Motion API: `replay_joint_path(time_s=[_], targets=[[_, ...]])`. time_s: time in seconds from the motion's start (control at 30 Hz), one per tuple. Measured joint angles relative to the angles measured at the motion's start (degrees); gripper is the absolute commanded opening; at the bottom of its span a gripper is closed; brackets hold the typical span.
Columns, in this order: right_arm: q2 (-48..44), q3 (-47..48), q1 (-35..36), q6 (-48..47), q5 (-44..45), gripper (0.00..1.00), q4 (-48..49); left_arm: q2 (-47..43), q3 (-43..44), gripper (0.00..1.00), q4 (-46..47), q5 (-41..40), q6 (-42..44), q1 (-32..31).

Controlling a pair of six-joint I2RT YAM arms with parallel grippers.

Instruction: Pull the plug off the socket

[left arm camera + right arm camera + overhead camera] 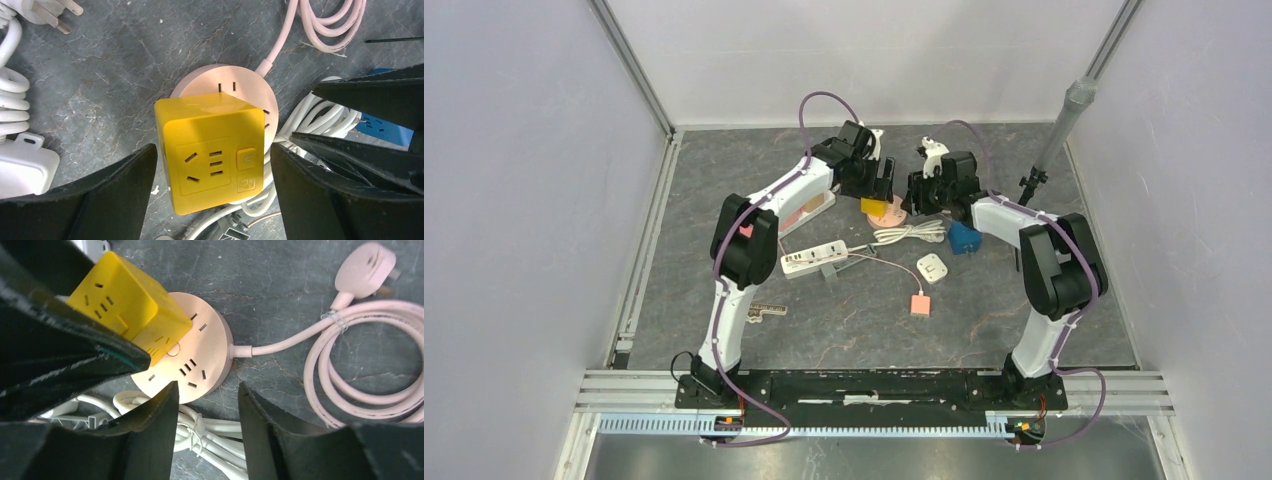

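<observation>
A yellow cube plug [212, 152] sits plugged into the top of a round pink socket [245, 85] lying flat on the grey table. My left gripper [214, 150] is open, its two fingers straddling the cube with a small gap on each side. My right gripper [207, 387] is open and empty, hovering at the pink socket's [200, 360] near edge, above a white cable bundle [210, 435]. The yellow cube [125, 300] is partly hidden there by the left finger. In the top view only the left gripper is over the cube [874, 207].
The socket's pink cord [360, 365] coils to the right, ending in a pink plug [367, 265]. A white power strip [824, 257], blue cube [964, 238], small white adapter [932, 268] and pink square [920, 305] lie nearby. A grey stand [1054, 140] stands at the back right.
</observation>
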Motion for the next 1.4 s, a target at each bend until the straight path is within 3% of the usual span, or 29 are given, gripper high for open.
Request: replay_joint_path(time_s=[0.23,0.37,0.53,0.93,1.2,1.4], targets=[[3.7,0.2,0.0,7.6,0.3,0.47,0.0,0.7,0.0,0.78,-0.3,-2.3,0.5,-0.7],[5.8,0.6,0.0,10.0,0.0,0.44,-0.2,0.9,0.0,0.6,-0.2,-2.5,0.6,-0.7],[7.2,2.7,0.0,12.0,0.2,0.4,-1.2,0.9,0.1,0.48,-0.2,-2.4,0.9,-0.7],[8.0,5.3,1.5,12.5,2.7,0.35,-5.1,0.9,0.7,0.32,-1.1,-2.7,0.9,-0.7],[7.1,5.3,3.0,10.4,6.4,0.34,-6.1,0.9,1.1,0.29,-2.2,-2.2,0.9,-0.4],[7.1,5.3,3.9,10.2,7.1,0.33,-6.0,0.9,0.5,0.26,-1.6,3.2,-0.4,1.5]])
